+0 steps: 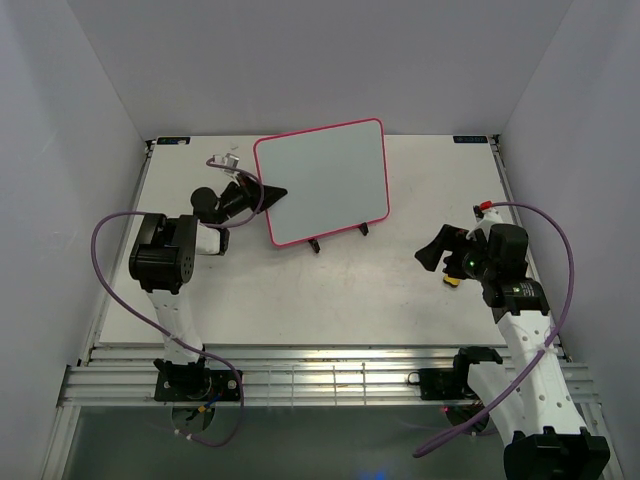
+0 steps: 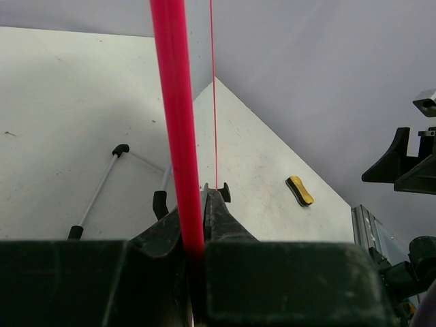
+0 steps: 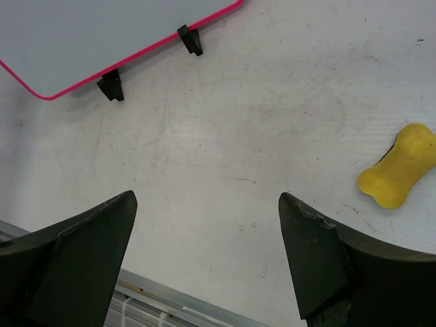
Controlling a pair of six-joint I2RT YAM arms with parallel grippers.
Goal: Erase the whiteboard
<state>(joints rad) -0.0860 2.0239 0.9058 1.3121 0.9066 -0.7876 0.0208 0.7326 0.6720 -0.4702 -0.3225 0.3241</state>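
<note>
The whiteboard (image 1: 325, 180) leans on its stand at the table's centre back, pink-framed, its white face showing no writing. My left gripper (image 1: 275, 192) is shut on the board's left edge. In the left wrist view the pink frame (image 2: 178, 122) runs down between the closed fingers (image 2: 221, 218). My right gripper (image 1: 435, 250) hovers open to the right of the board, nothing between its fingers (image 3: 95, 231). The board's lower corner (image 3: 102, 34) shows at the top left of the right wrist view. The yellow bone-shaped eraser (image 3: 402, 167) lies flat on the table below the right gripper.
The stand's black feet (image 3: 112, 85) hold the board's bottom edge, and its wire legs (image 2: 99, 191) run behind the board. The eraser (image 2: 300, 190) shows on the table's right side. White walls enclose three sides. A slotted metal rail (image 1: 330, 380) marks the near edge.
</note>
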